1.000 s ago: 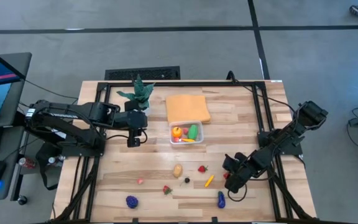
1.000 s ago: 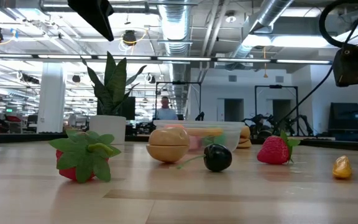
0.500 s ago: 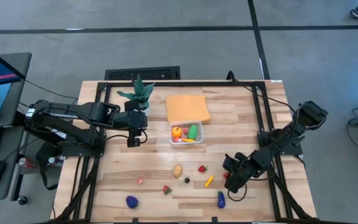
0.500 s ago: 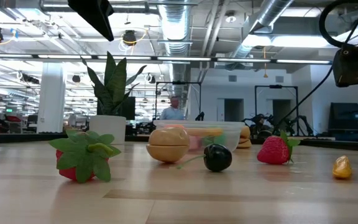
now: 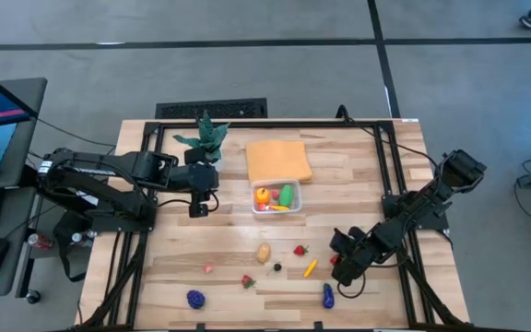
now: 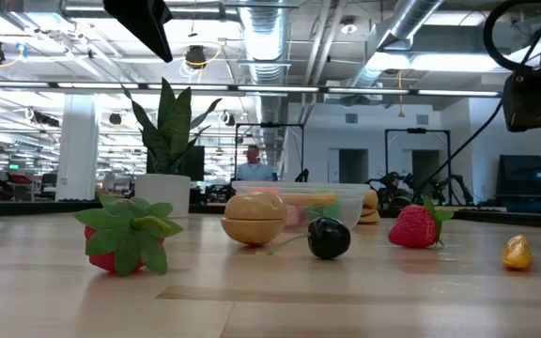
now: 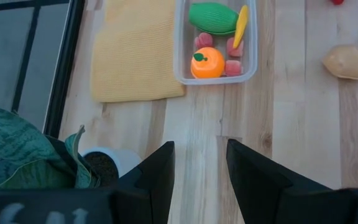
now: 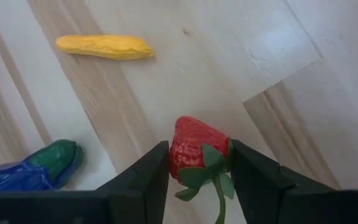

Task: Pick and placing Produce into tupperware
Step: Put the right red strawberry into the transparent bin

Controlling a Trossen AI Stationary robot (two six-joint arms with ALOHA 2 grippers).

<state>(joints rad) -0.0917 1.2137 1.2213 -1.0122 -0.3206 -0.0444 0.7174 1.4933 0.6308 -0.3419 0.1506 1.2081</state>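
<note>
Tupperware (image 5: 277,196) sits mid-table, just near of the orange cloth (image 5: 278,159), touching or nearly touching it. It already holds an orange fruit (image 7: 207,64), a green piece (image 7: 213,17), a yellow strip and a few pink bits, so call it roughly a third done. Left on the wood, near side: tan potato-like piece (image 5: 263,252), red strawberry (image 5: 300,250), small dark berry (image 5: 277,267), yellow piece (image 5: 310,268), pink bit (image 5: 207,268), leafy red one (image 5: 246,281), purple one (image 5: 195,298) and a blue-green piece (image 5: 327,295). Your right gripper (image 8: 197,180) is low at the near right with a red strawberry (image 8: 196,149) between its fingers; they look closed onto it, stem and leaves hanging out toward the camera. Whether it's lifted off the table I can't tell. Left gripper (image 7: 199,180) is parked left of the tupperware, fingers apart, nothing in them, potted plant (image 5: 206,138) just beside it on the far side. Room: from the right gripper the path far-left to the box crosses mostly open wood. The box's right side is open wood; the dark frame rail runs close on the right edge.
</note>
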